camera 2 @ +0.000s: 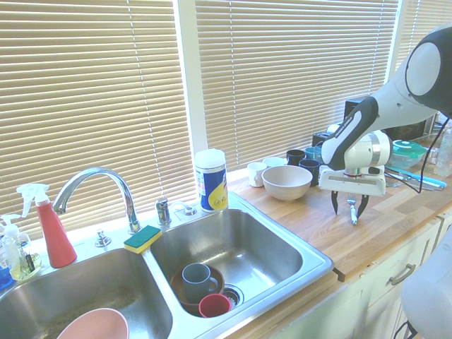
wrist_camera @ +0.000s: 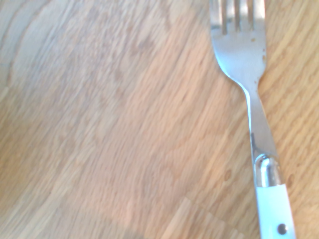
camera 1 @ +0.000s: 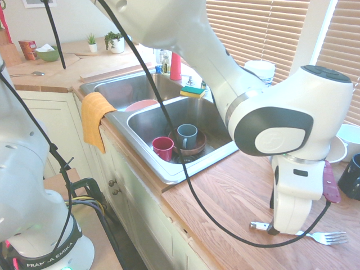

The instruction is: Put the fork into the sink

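The wooden butcher-block countertop [camera 1: 225,197] carries the shiny stainless-steel two-basin sink [camera 2: 282,233], whose near basin holds a brown bowl [camera 1: 194,147], a grey mug [camera 1: 187,135] and a red cup [camera 1: 163,148]; well apart from it, the slim fork with silver tines and white handle [camera 1: 323,237] lies flat on the wood; the white arm's two-finger gripper [camera 2: 351,209] stands low over the handle, fingers spread on either side, not yet pinching it.

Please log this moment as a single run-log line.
phase: pre-grasp | end effector: open, low over fork handle | fork: flat on counter, not lifted | sink: fork not in
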`<state>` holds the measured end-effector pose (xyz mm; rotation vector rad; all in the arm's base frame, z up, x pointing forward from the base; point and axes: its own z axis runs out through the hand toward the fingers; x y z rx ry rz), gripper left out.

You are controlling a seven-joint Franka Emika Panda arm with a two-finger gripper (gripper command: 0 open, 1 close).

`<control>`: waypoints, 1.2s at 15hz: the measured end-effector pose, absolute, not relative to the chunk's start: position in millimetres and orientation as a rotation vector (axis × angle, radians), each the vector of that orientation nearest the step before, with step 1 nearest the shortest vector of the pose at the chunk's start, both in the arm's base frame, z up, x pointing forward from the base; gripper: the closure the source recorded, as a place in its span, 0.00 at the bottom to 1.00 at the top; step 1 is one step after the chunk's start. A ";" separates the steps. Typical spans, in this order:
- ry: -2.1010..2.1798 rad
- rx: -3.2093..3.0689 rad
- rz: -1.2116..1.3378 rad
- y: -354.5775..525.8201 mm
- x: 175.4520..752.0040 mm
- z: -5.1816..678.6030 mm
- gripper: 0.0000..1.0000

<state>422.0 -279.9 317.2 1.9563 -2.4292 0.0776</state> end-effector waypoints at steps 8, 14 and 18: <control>-2.423 1.974 0.100 -274.2 425.5 316.2 1.00; -2.499 1.950 0.084 -279.1 419.0 317.2 1.00; -2.539 1.976 0.162 -278.1 415.8 362.8 1.00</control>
